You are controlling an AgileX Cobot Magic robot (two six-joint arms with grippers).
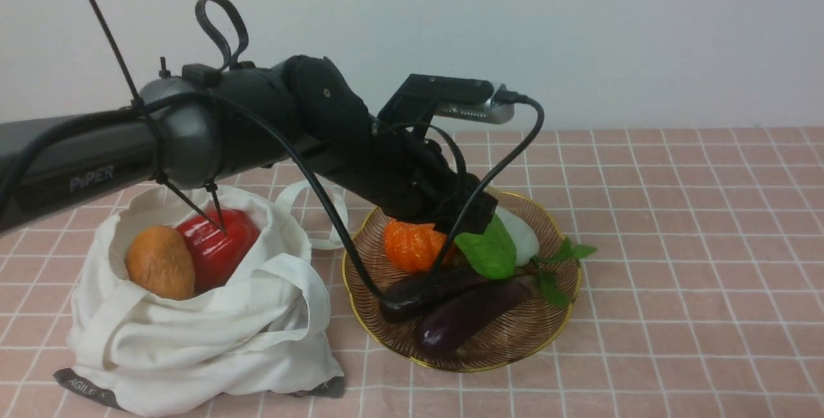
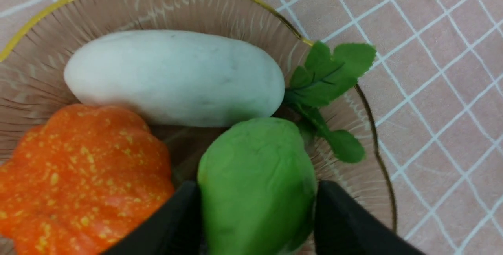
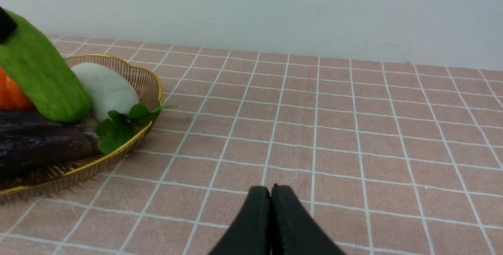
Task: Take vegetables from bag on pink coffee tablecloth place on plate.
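the left gripper (image 2: 257, 187) has its two black fingers (image 2: 178, 223) on either side of the light-green gourd (image 2: 253, 153), opening around its thicker end, and it hangs over the plate (image 1: 561, 334) with the gourd tilted, narrower end downward. that end sits low among the things already on the plate (whether it touches any of them cannot be told). just beside it lie a white oblong vegetable (image 2: 173, 76) toward the far rim, an orange speckled pumpkin (image 2: 78, 176) on the bag's side, and a green leafy sprig (image 2: 330, 78) at the rim away from the bag; two dark purple aubergines (image 1: 470, 315) lie across the near half of the plate. left of the plate and close to it stands the white bag (image 1: 225, 334), mouth open, with the red bell pepper (image 1: 215, 247) and the orange-brown potato-like lump (image 1: 159, 262) side by side inside, touching. everything rests on the pink tablecloth (image 1: 695, 244). the right gripper (image 3: 270, 192) has its jaws pressed together with nothing between them, low over bare cloth, apart from the plate.
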